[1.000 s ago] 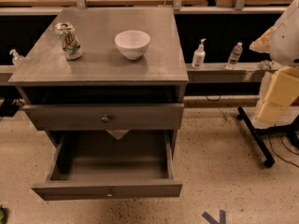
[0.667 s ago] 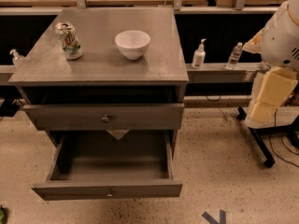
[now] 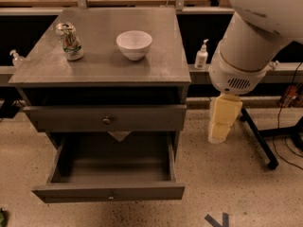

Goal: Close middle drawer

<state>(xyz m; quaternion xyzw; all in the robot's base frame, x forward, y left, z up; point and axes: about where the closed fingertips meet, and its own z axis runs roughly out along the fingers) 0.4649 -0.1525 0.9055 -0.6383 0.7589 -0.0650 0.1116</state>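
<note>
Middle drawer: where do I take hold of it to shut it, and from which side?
Meet the middle drawer on its flat front beside the tiny centre knob, coming from the front: it stands nearly shut, and the knob looks too small to pinch. The claw hangs right of the cabinet.

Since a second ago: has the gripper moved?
Yes. The gripper has swung left and lower, closing on the cabinet. It now hangs just right of the cabinet's right side, not touching the middle drawer.
</note>
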